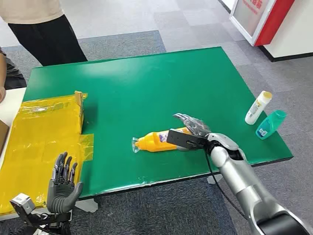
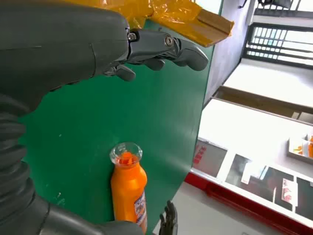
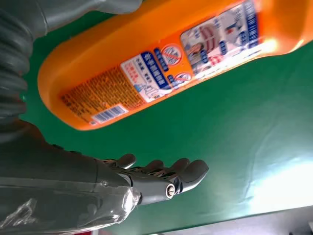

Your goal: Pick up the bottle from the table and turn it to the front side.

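Observation:
An orange bottle with a clear cap lies on its side on the green table, cap toward the left. Its back label with a barcode faces the right wrist camera, where the bottle shows close up. My right hand hovers over the bottle's base end, fingers stretched out and apart, with the bottle between thumb and fingers but not gripped. My left hand is held up, holding nothing, off the table's near left corner; past its fingers the bottle shows cap-first.
A yellow-wrapped box lies at the table's left end. A white bottle and a teal bottle stand near the right edge. A person stands behind the far left corner.

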